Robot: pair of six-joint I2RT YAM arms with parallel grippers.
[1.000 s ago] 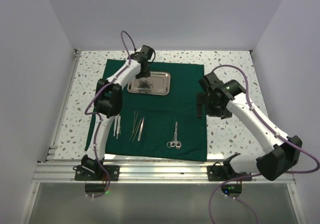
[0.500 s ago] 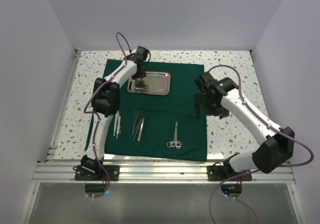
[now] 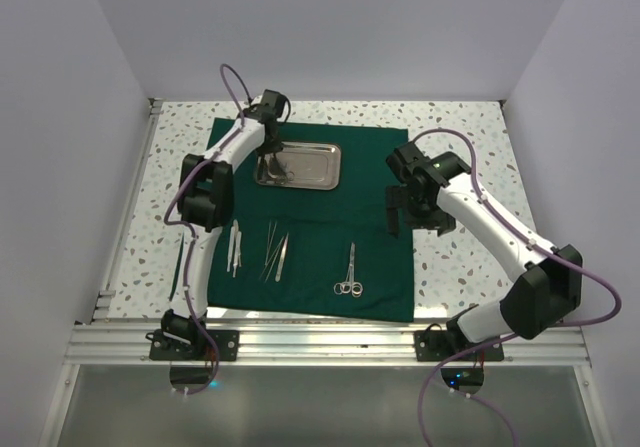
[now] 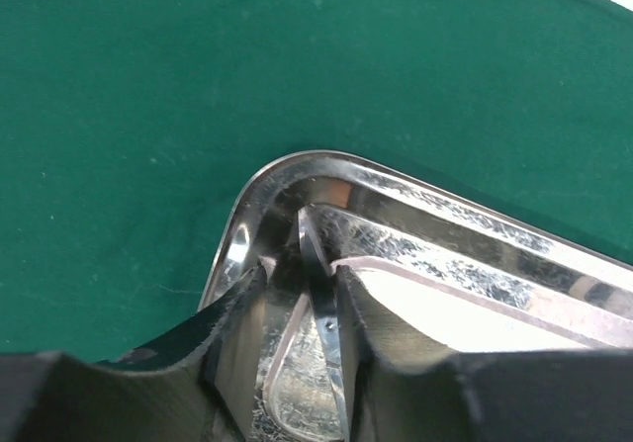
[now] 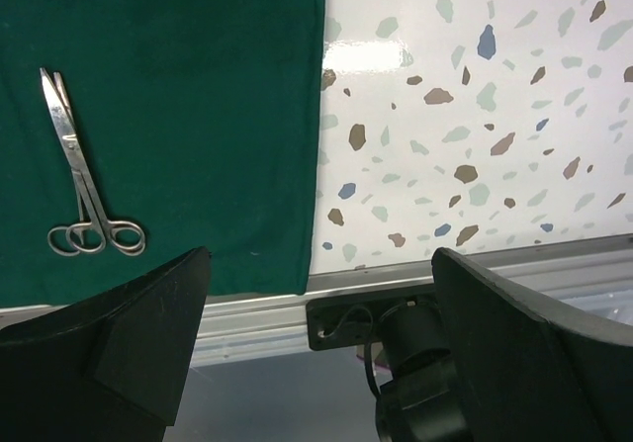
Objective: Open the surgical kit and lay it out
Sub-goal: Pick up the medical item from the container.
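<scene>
The surgical kit's dark green cloth (image 3: pixel 370 197) lies spread flat. On its far part sits the steel tray (image 3: pixel 315 167). My left gripper (image 3: pixel 270 157) reaches down into the tray's left end. In the left wrist view its fingers (image 4: pixel 223 309) stand partly closed in the tray's rounded corner (image 4: pixel 297 155). A slim silver instrument (image 4: pixel 321 294) stands between them against the right finger, with a gap on the left side. Ring-handled forceps (image 3: pixel 349 272) and slim tools (image 3: pixel 276 250) (image 3: pixel 235 247) lie on the near cloth. My right gripper (image 3: pixel 393 217) hangs open and empty above the cloth's right edge.
The right wrist view shows the forceps (image 5: pixel 84 195) on the cloth (image 5: pixel 198 86), speckled tabletop (image 5: pixel 475 116) to the right and the metal rail (image 5: pixel 257 309) at the near edge. A thin dark strip (image 3: pixel 178 267) of the cloth shows left of my left arm. White walls enclose the table.
My left gripper has slid left from the tray's middle into its left corner. The right gripper has stayed nearly still above the cloth's edge, jaws still wide.
</scene>
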